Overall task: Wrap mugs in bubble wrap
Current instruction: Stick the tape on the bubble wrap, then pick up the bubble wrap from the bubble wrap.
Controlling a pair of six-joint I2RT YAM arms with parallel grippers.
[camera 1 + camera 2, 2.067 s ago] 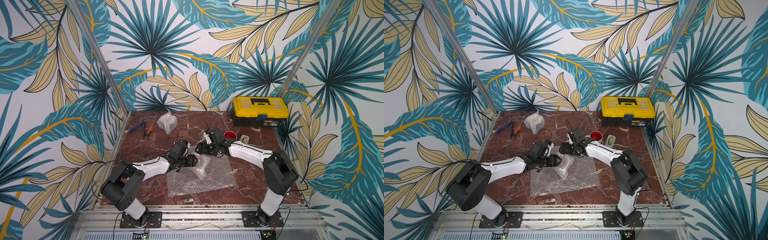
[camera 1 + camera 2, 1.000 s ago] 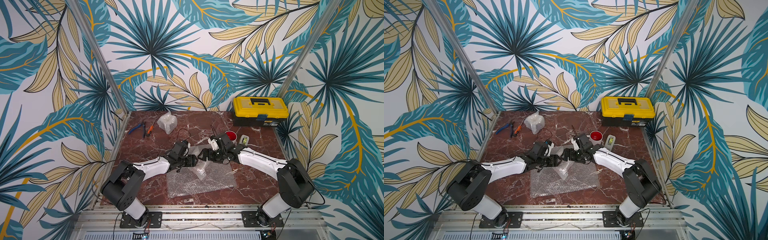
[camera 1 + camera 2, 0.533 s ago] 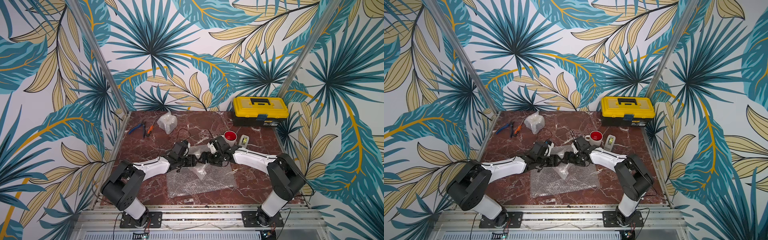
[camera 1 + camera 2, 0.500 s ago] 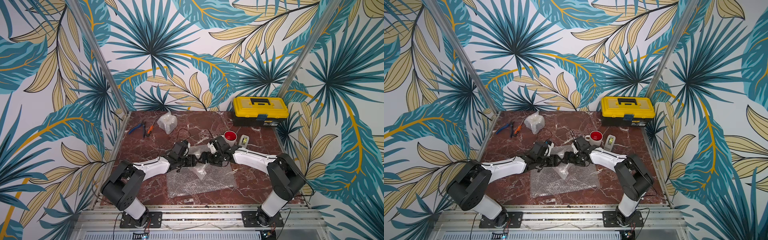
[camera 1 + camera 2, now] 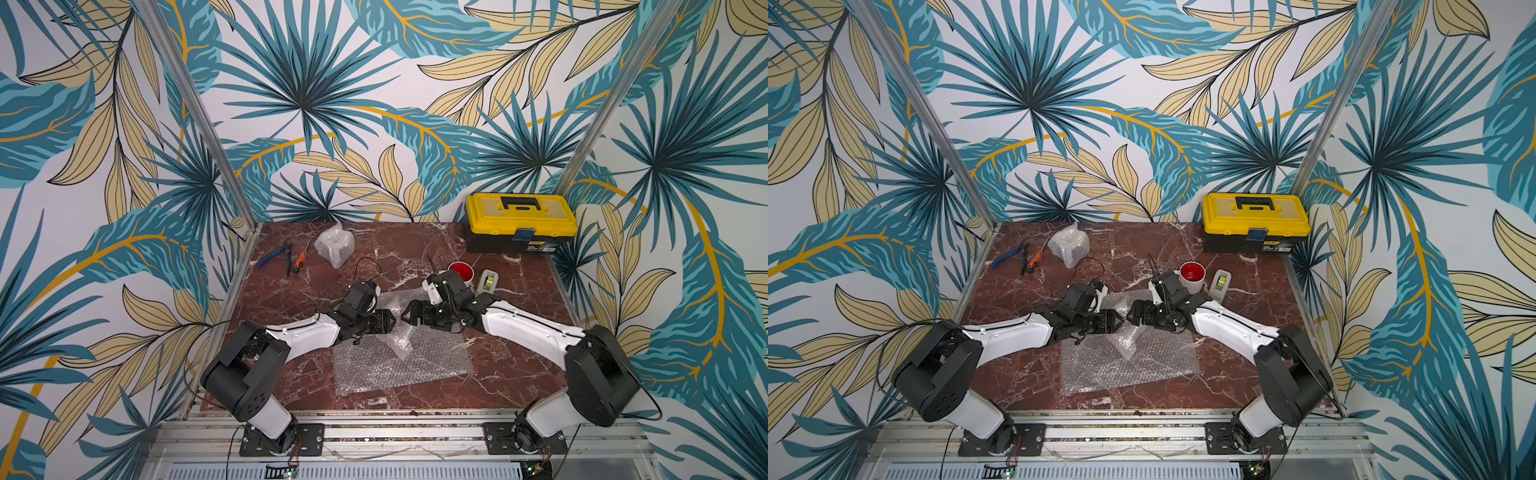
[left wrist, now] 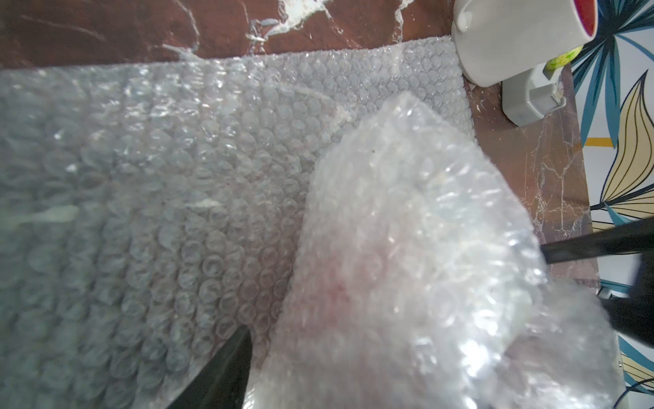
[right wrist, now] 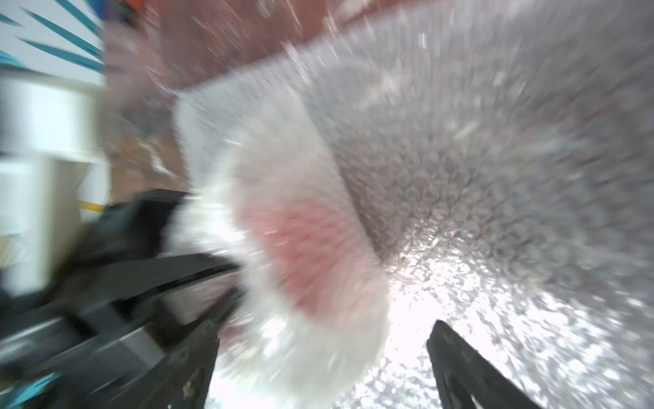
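V. blurry: red showing through bundled wrap (image 7: 254, 141), more wrap flat behind, fingers (image 7: 460, 371) wide apart nr it, counter (image 7: 219, 46) beyond.

**Illumination and Image Quality**

Both top views are bright, with diffuse, even light. Shadows on the tabletop (image 5: 415, 249) are soft and short. The frame posts (image 5: 199, 112) lean outward toward the upper corners. The left wrist view is sharp at mid-range and soft close up, with specular glints on the bubble wrap (image 6: 212, 177). The right wrist view is heavily motion-blurred, and one glare patch clips to white.
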